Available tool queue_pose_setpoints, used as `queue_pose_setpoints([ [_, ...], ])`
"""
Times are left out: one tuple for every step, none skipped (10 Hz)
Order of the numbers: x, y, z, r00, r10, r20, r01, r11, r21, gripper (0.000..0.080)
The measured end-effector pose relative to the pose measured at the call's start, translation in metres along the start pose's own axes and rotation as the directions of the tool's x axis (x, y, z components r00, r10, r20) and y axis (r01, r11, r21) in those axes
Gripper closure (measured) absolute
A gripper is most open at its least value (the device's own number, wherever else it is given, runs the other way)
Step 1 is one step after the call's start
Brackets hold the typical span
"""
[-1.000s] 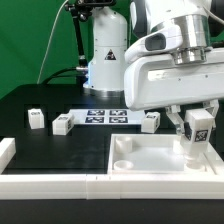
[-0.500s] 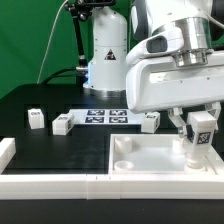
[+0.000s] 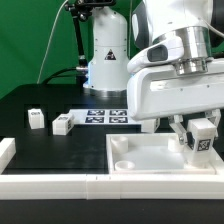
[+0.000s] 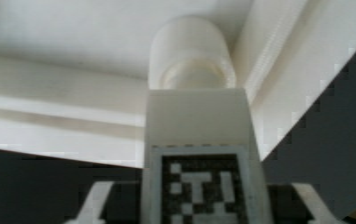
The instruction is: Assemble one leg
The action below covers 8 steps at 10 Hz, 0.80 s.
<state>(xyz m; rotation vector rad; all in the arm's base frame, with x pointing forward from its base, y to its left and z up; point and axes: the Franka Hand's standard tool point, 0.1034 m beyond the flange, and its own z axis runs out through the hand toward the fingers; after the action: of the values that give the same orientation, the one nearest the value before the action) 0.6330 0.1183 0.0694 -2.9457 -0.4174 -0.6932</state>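
My gripper [image 3: 200,136] is shut on the leg [image 3: 201,140], a white peg with a black-and-white tag, and holds it roughly upright over the near right corner of the white tabletop [image 3: 140,162]. In the wrist view the leg [image 4: 200,130] runs out from between the fingers [image 4: 100,203] of my gripper [image 4: 205,204]. Its rounded end [image 4: 200,55] points into the tabletop's raised corner [image 4: 86,100]. I cannot tell whether the end touches the tabletop. Two more legs [image 3: 37,118] [image 3: 63,124] lie on the black table at the exterior view's left.
The marker board [image 3: 103,115] lies behind the tabletop, near the robot base [image 3: 105,60]. A low white wall [image 3: 60,184] runs along the front edge, with a white block [image 3: 6,150] at its left end. A green screen stands behind.
The arm has shifted a little to the exterior view's right and lower, carrying the leg with it. The arm now partly hides the loose leg that lay behind the tabletop.
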Motion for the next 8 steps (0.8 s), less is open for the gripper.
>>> queue_pose_setpoints([
  [0.0010,-0.0002,0.0005,1.000,-0.001,-0.017,0.001,1.000,-0.003,0.0509],
  [0.0013,-0.0002,0.0007,1.000,-0.004,-0.028,0.004,1.000,-0.005,0.0509],
  [0.0014,-0.0004,0.0005,0.999,-0.005,-0.032,0.004,1.000,-0.006,0.0509],
  [0.0015,-0.0003,0.0005,0.999,-0.004,-0.032,0.004,1.000,-0.006,0.0414],
  [0.0014,-0.0003,0.0005,0.999,-0.004,-0.032,0.004,1.000,-0.006,0.0414],
  [0.0014,-0.0002,0.0005,0.999,-0.004,-0.032,0.004,1.000,-0.006,0.0235],
  [0.0014,-0.0002,0.0005,0.999,-0.004,-0.032,0.004,1.000,-0.006,0.0235],
  [0.0014,-0.0003,0.0005,0.999,-0.004,-0.032,0.004,1.000,-0.006,0.0167],
])
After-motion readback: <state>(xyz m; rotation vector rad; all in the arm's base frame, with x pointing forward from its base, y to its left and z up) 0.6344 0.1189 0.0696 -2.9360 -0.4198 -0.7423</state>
